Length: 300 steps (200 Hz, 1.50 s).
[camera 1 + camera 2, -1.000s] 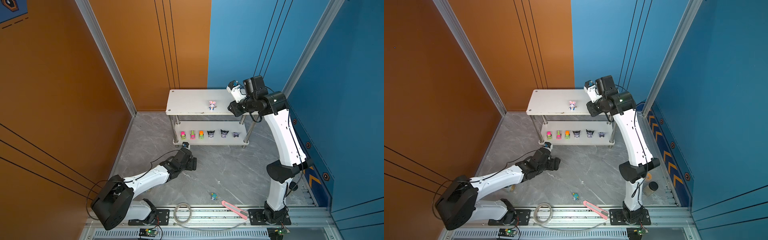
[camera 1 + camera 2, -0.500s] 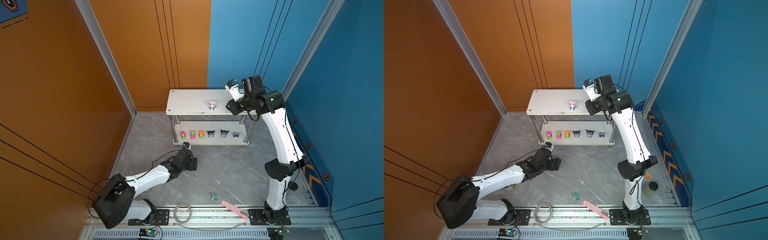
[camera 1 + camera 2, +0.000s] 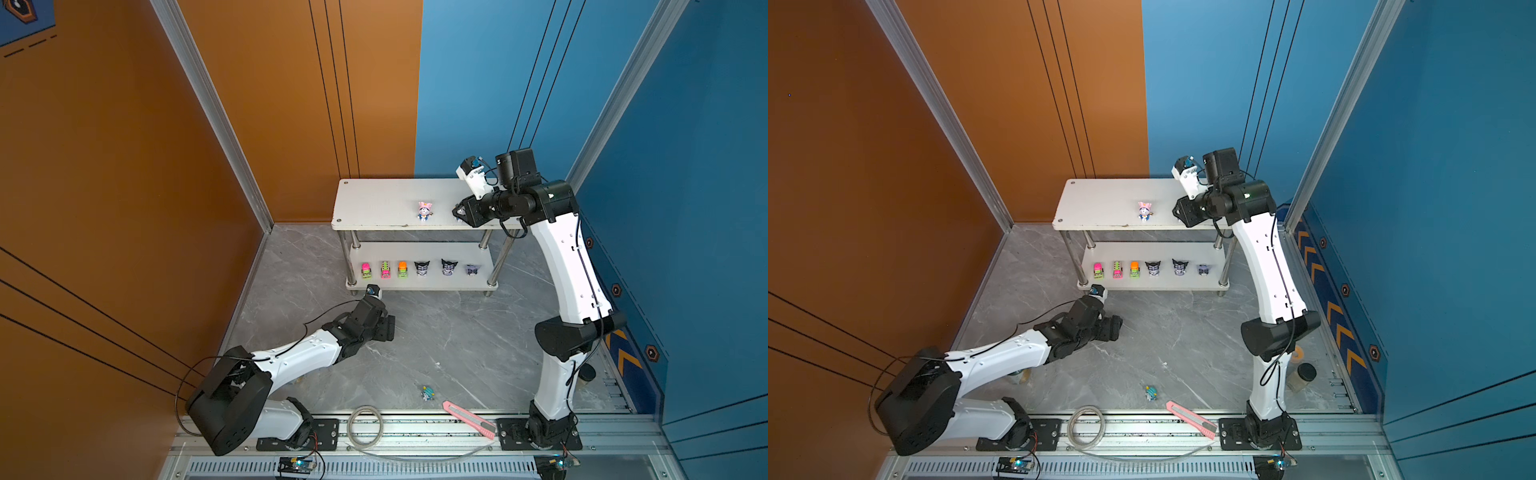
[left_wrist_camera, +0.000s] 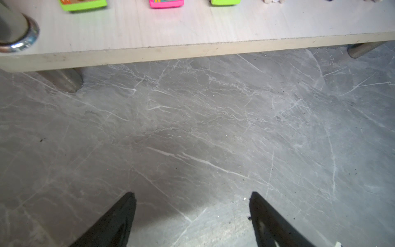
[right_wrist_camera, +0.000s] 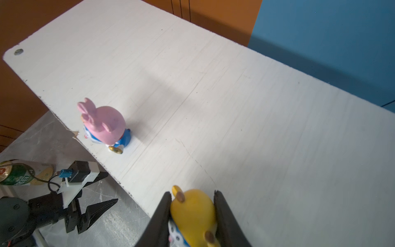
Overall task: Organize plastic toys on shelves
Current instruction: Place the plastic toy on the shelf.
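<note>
partly cropped, the yellow-hatted figurine (image 5: 193, 211) sits clamped in the right gripper (image 5: 192, 192); left gripper (image 4: 192, 193) stands spread wide.

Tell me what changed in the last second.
Little. The right gripper shifted only slightly over the top shelf and still clamps the yellow-hat figurine; nothing was released. The left gripper stays open over the floor, and the pink-hat figurine, the six toys on the lower shelf and the teal toy on the floor have not moved.

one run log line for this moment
right tool: shut on yellow-hat figurine at top shelf | left tool: open, empty | teal-hat figurine: on floor
</note>
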Available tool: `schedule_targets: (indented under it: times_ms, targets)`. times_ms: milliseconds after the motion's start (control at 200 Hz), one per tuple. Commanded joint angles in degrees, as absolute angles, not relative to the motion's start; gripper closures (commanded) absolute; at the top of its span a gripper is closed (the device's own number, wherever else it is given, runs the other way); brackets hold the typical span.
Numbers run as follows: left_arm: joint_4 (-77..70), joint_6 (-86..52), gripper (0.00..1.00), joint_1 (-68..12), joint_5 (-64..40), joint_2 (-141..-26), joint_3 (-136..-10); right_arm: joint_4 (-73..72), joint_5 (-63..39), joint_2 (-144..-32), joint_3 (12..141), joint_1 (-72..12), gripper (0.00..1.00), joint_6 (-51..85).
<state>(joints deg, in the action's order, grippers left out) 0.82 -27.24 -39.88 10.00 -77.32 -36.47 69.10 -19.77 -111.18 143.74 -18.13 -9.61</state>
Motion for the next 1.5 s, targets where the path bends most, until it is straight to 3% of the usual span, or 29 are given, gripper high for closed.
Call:
schedule_targets:
  times_ms: [0,596,731,841,1096,1497]
  targets:
    - [0.89,-26.28,0.15,-40.4,9.5,-77.78,-38.03,69.98,-28.63,-110.29,138.16,-16.48,0.76,-12.76]
    - [1.74,-26.02,0.15,-40.6,9.32,-79.41,-40.16,69.35,-36.29,-111.74,135.73,-12.91,0.79,-21.25]
    - [1.76,-25.85,0.15,-40.67,9.32,-79.62,-40.52,68.89,-36.21,-111.77,135.51,-12.76,0.71,-21.18]
    - [1.77,-25.84,0.15,-40.75,9.48,-79.7,-40.6,68.51,-36.03,-111.55,135.01,-12.48,0.58,-20.66]
    - [1.59,-25.78,0.15,-40.85,9.39,-79.8,-40.6,64.53,-36.43,-108.58,129.9,-12.15,0.45,-19.08]
    - [1.62,-25.75,0.15,-41.04,9.51,-79.89,-40.6,63.03,-38.14,-108.45,128.14,-11.67,0.61,-20.34]
